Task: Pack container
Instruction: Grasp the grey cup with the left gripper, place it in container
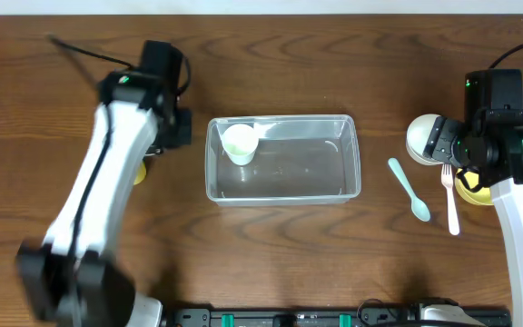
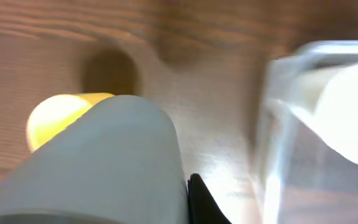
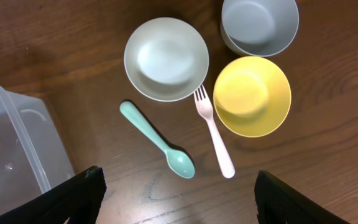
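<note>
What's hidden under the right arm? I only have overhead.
Observer: A yellow bowl, beside the fork. You only see a sliver of it.
Operator: Anything else under there?
Observer: A grey bowl, next to the yellow one on the side away from the spoon. The arm covers it fully in your view.
Operator: Right gripper holding anything?
Observer: No. The right gripper is open, with nothing between its fingers.

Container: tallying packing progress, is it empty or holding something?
Holding something: one white cup sits inside the container at its left end; the rest looks bare.
</note>
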Robot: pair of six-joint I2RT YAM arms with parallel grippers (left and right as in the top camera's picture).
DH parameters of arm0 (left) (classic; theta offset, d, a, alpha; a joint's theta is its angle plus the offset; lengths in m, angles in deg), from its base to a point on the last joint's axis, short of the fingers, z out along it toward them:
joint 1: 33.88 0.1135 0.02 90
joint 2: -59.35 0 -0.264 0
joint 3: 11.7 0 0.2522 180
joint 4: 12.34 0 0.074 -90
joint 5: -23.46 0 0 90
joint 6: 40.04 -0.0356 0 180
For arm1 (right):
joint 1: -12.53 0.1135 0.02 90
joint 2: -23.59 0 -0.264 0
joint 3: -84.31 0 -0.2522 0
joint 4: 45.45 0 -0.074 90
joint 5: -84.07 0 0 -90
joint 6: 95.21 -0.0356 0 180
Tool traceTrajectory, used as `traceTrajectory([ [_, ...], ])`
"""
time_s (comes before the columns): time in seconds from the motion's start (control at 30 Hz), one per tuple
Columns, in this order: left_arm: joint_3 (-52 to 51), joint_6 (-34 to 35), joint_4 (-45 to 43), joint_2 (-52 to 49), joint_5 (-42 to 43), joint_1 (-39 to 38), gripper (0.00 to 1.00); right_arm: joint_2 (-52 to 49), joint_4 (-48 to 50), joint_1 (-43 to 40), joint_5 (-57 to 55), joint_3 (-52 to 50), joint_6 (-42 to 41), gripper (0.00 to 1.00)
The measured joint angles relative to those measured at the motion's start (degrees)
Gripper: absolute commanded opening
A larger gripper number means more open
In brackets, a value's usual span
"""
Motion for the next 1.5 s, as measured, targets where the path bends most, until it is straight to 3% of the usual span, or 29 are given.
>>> traceTrajectory([
  [0.23, 1.46, -0.02, 2.23, 13.16, 5.16, -10.21, 0.06, 0.00, 0.00, 0.00, 0.02, 0.00, 0.00, 0.79],
  [0.5, -1.09, -0.02, 1.44, 9.42, 6.69, -19.91, 0.06, 0.00, 0.00, 0.00, 0.00, -0.02, 0.00, 0.79],
  [1.07, -12.04, -0.02, -10.56, -7.67, 6.95, -20.70, 0.09, 0.00, -0.02, 0.00, 0.00, -0.02, 0.00, 0.79],
  [1.23, -12.04, -0.11, -10.86, -10.69, 7.13, -20.72, 0.16, 0.00, -0.07, 0.00, 0.02, -0.02, 0.00, 0.79],
  [1.33, -12.04, -0.44, -10.86, -10.93, 7.13, -20.72, 0.32, 0.00, -0.07, 0.00, 0.00, -0.02, 0.00, 0.80],
  [1.5, -11.74, -0.07, -8.74, -10.93, 6.19, -20.70, 0.33, 0.00, -0.17, 0.00, 0.00, -0.02, 0.00, 0.80],
])
